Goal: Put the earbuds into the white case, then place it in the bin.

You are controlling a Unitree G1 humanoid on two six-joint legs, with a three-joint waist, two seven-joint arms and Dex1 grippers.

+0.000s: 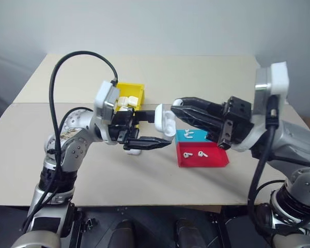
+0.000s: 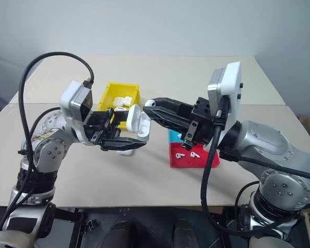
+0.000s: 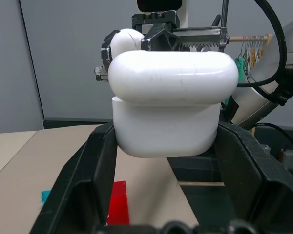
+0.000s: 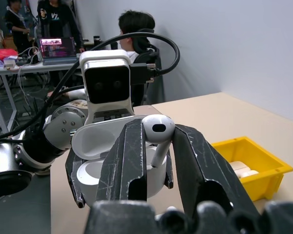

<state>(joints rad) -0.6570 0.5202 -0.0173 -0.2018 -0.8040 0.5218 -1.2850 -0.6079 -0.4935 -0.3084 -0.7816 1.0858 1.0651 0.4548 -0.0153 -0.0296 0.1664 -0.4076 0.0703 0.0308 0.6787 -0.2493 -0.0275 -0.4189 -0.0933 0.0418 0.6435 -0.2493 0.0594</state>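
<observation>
The white case (image 2: 137, 122) sits lid-open in the left gripper (image 1: 151, 129), clamped between its 2 black fingers and held up over the table (image 1: 196, 72) near the middle of the scene. From the 3 o'clock side the right gripper (image 4: 156, 146) reaches in, pinching 1 earbud (image 4: 158, 132) by its head right at the case's open mouth. The yellow bin (image 1: 134, 92) stands just behind at about 11 o'clock with white cases inside, while 2 earbuds (image 1: 194, 154) lie in the red tray (image 1: 217, 161) at 4 o'clock, beside the blue tray (image 1: 182, 136).
</observation>
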